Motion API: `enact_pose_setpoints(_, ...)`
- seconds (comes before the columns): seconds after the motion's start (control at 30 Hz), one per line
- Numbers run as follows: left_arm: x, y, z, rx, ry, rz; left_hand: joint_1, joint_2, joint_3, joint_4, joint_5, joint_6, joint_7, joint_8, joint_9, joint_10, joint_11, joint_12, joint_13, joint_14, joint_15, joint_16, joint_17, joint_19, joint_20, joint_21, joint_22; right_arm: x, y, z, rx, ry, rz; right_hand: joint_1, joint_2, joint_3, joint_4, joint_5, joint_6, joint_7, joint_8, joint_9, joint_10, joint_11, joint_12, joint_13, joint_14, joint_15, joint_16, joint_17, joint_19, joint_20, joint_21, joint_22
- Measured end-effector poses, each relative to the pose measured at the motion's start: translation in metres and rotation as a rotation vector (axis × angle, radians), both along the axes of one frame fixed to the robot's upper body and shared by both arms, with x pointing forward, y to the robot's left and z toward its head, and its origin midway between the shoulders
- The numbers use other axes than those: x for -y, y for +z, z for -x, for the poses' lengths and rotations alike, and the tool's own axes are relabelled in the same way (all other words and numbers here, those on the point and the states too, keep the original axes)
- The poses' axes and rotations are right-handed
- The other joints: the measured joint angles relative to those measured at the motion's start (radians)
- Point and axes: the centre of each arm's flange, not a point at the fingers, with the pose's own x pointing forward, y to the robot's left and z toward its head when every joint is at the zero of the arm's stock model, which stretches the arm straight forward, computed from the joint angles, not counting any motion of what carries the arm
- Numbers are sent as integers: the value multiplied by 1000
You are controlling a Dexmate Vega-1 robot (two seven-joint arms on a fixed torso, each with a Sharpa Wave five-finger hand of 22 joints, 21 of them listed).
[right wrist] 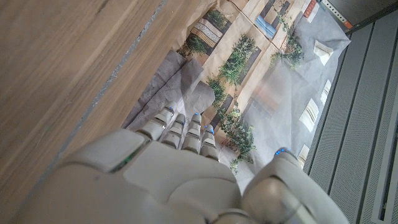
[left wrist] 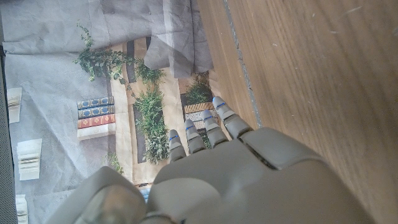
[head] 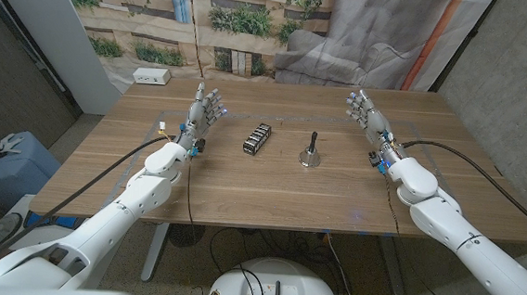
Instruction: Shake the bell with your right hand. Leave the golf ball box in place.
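Observation:
A small metal bell [head: 310, 151] with a black upright handle stands near the middle of the wooden table [head: 261, 189]. Just to its left lies the golf ball box [head: 258, 138], dark with white balls showing in a row. My right hand [head: 366, 113] is raised to the right of the bell, well apart from it, fingers spread and holding nothing. My left hand [head: 206, 111] is raised to the left of the box, fingers apart and empty. The wrist views look along the palms of the left hand [left wrist: 230, 168] and the right hand [right wrist: 174, 174] towards the table's far edge.
A white box [head: 151, 76] lies at the table's far left corner. A printed backdrop of plants and shelves [head: 207, 18] hangs behind the table. Black cables [head: 458, 156] run along both arms over the table top. A blue bin [head: 7, 162] stands on the floor at the left.

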Motion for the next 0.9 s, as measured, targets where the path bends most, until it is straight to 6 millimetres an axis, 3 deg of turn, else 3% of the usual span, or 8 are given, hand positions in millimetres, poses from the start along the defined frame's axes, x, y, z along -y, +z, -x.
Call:
enact_pose_setpoints(0.27,0,0,0,0,0,0,0,0,0,0,0,0,0,0,0,0,0,0,0,0,0,0,0,0,0,0,0,-3,-2,6,45,-29,67,43,-42,7,-53,0,-87,8,-4,3,-40,-8,0,0,-33,-2,0,-25,-35,2,0,2)
enact_pose_setpoints(0.37,0,0,0,0,0,0,0,0,0,0,0,0,0,0,0,0,0,0,0,0,0,0,0,0,0,0,0,-5,-2,7,63,-44,93,66,-38,8,-71,0,-102,12,-4,5,-56,-12,0,-5,-49,2,0,-32,-54,4,0,2)
enact_pose_setpoints(0.9,0,0,0,-1,0,0,0,0,0,0,-1,0,0,0,0,-4,-4,0,0,0,0,0,0,0,0,0,0,-7,-8,22,113,-119,269,130,-43,23,-114,-3,-134,26,0,5,-96,-18,0,-2,-92,-1,0,-50,-87,5,0,2)
